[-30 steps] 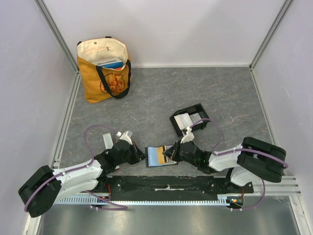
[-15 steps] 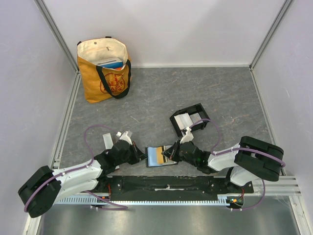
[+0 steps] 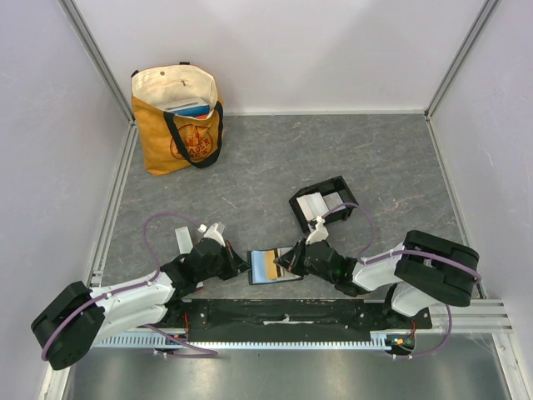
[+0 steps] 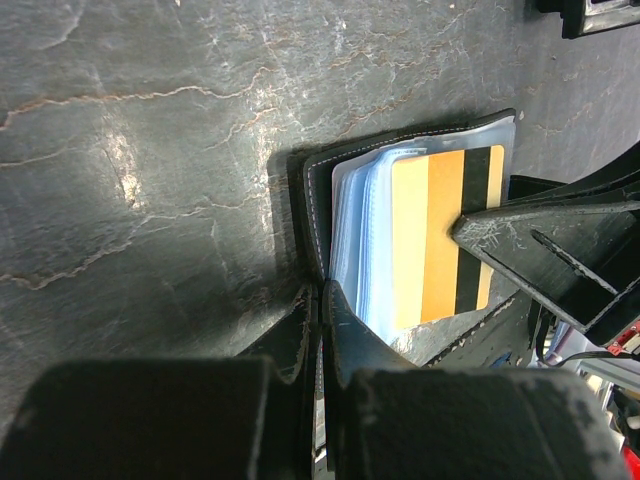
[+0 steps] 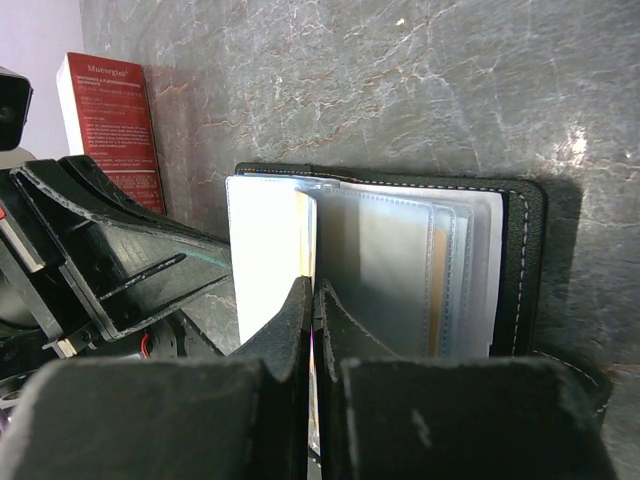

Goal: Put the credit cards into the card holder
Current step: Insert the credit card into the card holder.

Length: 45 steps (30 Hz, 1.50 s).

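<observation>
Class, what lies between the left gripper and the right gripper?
The open black wallet, its orange card showing; the top view shows this best.

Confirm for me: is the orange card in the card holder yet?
Yes, the orange card lies among the clear sleeves of the open black wallet.

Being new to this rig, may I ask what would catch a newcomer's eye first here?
The open black wallet lies at the table's near middle, an orange card showing in its clear sleeves, with the left gripper and right gripper pinching it from either side, jaws shut. Just beyond it sits an open black box, and a mustard tote bag stands in the far left corner.
</observation>
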Motion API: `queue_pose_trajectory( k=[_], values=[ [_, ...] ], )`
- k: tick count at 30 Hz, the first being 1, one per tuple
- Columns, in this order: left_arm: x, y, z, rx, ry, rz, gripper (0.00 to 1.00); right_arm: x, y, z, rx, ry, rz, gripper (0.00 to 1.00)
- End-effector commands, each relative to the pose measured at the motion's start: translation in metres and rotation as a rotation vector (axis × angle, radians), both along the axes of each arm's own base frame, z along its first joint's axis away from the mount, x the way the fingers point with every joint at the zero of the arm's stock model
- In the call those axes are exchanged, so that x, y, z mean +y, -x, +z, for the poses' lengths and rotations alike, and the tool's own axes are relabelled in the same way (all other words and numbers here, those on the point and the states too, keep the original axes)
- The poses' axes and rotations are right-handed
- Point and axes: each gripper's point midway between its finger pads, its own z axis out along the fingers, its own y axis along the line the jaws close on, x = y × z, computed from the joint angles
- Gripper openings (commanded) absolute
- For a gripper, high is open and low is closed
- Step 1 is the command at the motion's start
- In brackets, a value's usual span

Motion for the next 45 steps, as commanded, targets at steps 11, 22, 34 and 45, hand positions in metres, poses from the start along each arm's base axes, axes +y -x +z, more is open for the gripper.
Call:
queue_pose_trajectory(
  k=[11,22,34,45],
  values=[
    [0.007,-0.002,-0.007,0.026,-0.039,0.040,0.02,0.005,0.013,-0.023,0.094,0.022,0.032,0.04],
    [0.006,-0.002,-0.005,0.023,-0.038,0.037,0.02,-0.022,-0.007,-0.012,0.004,0.289,-0.028,0.48],
    [0.004,-0.004,-0.002,0.011,-0.036,0.034,0.02,0.006,-0.001,-0.004,-0.012,0.277,0.079,0.52],
    [0.003,-0.005,0.000,0.004,-0.030,0.033,0.02,0.038,0.010,0.011,-0.067,0.315,0.174,0.40]
  ],
)
